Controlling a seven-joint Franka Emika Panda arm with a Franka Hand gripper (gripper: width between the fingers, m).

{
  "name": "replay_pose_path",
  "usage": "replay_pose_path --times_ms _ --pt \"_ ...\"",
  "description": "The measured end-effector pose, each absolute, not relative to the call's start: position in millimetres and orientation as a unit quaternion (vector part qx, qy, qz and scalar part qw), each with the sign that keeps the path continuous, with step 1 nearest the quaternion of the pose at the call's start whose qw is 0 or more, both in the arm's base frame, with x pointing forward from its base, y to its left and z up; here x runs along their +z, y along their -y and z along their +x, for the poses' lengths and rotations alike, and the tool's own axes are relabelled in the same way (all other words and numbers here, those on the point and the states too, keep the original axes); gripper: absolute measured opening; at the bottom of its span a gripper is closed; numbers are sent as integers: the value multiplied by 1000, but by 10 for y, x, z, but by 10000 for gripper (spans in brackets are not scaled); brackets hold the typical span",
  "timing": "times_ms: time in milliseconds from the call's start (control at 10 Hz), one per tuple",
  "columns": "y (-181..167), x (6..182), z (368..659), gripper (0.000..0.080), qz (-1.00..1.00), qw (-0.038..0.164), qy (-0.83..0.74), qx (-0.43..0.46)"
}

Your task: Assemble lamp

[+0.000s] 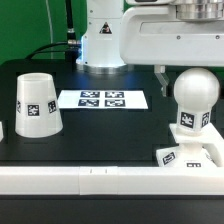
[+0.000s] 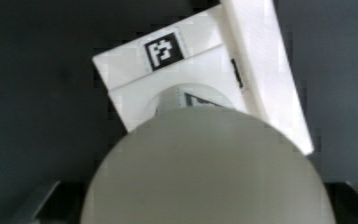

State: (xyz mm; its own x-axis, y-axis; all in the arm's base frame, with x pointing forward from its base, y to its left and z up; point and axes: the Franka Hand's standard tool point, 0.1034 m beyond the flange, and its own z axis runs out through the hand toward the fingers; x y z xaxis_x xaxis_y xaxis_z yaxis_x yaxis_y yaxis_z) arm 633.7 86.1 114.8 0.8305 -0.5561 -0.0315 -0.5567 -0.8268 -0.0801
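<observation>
Listing from the gripper [image 2: 197, 200] outward, we record its jaws spread wide. In the wrist view two blurred dark fingers [image 2: 48, 200] sit at either side of the bulb [image 1: 194, 98]. In the exterior view the one finger we can see stands just beside the round head, and we enter the gripper as holding it. The second finger is hidden in that view, and the gripper body is cut off at the picture's upper edge. We list the bulb as upright, long axis vertical, round head uppermost, tagged stem pointing down onto the base [image 1: 207, 149]. We list the base as flat on the black table [image 1: 100, 140] at the exterior view's right, just behind the white rail [image 1: 100, 180], where its near edge is lost to us; how the stem seats we cannot make out. From the wrist, the out-of-focus head covers much of the base, leaving one tag legible. We list the shade [image 1: 36, 105] as wide mouth down, narrow end up, axis vertical, well apart at the exterior view's left. We list the marker board [image 1: 102, 99] as flat, farther back, between shade and bulb.
</observation>
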Motion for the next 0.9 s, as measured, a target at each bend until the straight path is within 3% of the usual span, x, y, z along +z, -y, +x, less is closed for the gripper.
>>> replay_pose_path --times_ms 300,700,800,900 --pt "-859 1146 6332 579 -904 50 -425 15" --pt "-877 1138 6321 580 -886 51 -460 23" --pt "-877 1136 6313 671 -896 50 -441 24" --pt "-883 1136 6288 694 -907 47 -417 31"
